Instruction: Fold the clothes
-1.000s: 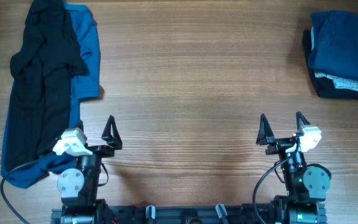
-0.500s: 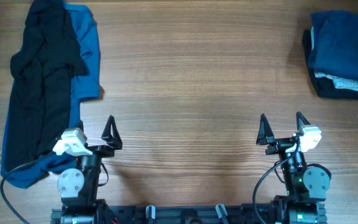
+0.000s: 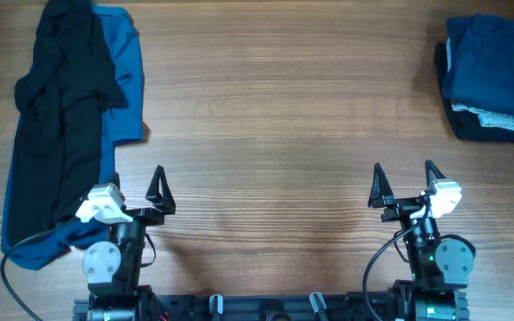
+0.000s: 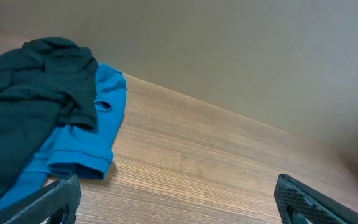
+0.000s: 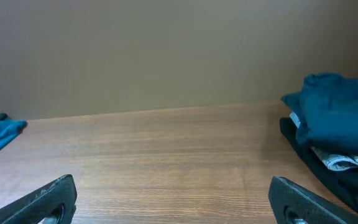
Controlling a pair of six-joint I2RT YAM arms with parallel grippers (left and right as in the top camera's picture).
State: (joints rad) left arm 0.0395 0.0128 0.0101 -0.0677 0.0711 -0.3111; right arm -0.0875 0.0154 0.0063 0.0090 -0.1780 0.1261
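Lying along the left side of the table [image 3: 266,107], a black garment [image 3: 56,134] rests on top of a bright blue garment [image 3: 130,80]. This heap is long and runs from the near edge to the far edge. It sits just left of the left claw [image 3: 136,178], so that arm is closer. The left claw and the right claw [image 3: 403,171] are both spread wide and hold nothing. A folded stack [image 3: 493,76] at the far right is cut off by the picture edge. The left arm hides only a little of the heap's near end.
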